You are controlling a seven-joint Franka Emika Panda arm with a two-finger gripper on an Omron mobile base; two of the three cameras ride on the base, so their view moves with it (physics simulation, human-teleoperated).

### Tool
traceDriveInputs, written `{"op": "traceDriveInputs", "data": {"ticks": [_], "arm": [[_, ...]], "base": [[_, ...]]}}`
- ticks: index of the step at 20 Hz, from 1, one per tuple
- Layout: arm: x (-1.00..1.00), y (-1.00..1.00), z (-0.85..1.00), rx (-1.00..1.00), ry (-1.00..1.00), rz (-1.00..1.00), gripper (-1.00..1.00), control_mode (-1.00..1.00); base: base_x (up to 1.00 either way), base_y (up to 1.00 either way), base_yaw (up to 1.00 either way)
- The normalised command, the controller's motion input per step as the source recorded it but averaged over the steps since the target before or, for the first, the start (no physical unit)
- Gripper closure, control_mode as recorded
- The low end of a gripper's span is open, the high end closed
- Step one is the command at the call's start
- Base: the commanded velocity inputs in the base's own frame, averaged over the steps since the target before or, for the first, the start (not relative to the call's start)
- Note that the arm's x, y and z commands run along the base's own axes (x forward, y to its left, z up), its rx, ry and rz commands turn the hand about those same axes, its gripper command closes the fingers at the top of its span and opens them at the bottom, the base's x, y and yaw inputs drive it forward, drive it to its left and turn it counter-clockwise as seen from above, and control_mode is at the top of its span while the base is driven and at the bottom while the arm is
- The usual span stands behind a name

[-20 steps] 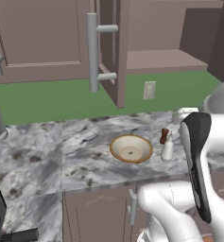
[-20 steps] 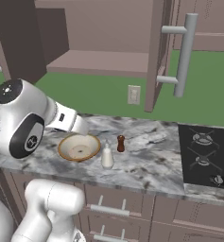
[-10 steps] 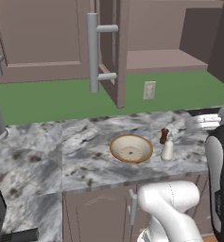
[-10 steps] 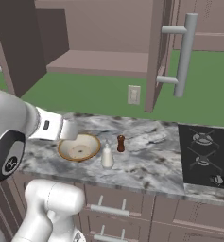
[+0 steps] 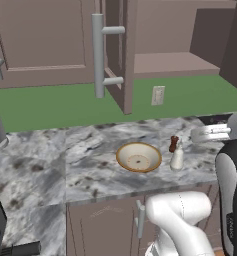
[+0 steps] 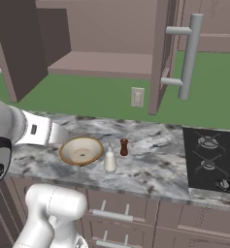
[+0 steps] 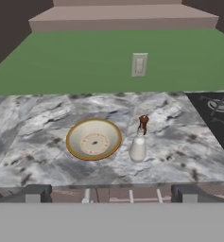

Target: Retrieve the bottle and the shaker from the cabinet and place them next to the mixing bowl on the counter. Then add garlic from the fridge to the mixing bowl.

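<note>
Swung back and out toward the right since a second ago, the white arm no longer crosses in front of the counter's things. On the grey marbled counter the small white bottle and the slim brown shaker stand upright just beside the round tan mixing bowl, the shaker behind the bottle toward the back edge, all of them nearer the front edge than the wall. That grouping looks like the finished first half of the task: both are out of the open wall cabinet, whose shelf is bare, and set close to the bowl. The bowl holds no garlic. From the hand view the two-finger gripper looks across the counter from beyond its front edge, with its dark fingertips spread wide and nothing between them. I judge the pull-back clears the arm for the trip to the fridge. A black stove top lies at the counter's right end.
</note>
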Motion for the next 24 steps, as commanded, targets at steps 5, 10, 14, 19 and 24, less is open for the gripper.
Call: {"op": "traceDriveInputs", "data": {"ticks": [5, 10, 14, 19, 24], "arm": [[0.00, 0.00, 0.00, 0.00, 0.00, 0.00, -1.00, -1.00], [0.00, 0.00, 0.00, 0.00, 0.00, 0.00, -1.00, -1.00], [0.00, 0.00, 0.00, 0.00, 0.00, 0.00, -1.00, 1.00], [0.00, 0.00, 0.00, 0.00, 0.00, 0.00, -1.00, 1.00], [0.00, 0.00, 0.00, 0.00, 0.00, 0.00, -1.00, 1.00]], "base": [[0.00, 0.00, 0.00], [0.00, 0.00, 0.00], [-0.73, -0.05, -0.06], [-0.98, -0.29, -0.15], [-0.43, -0.21, -0.24]]}}
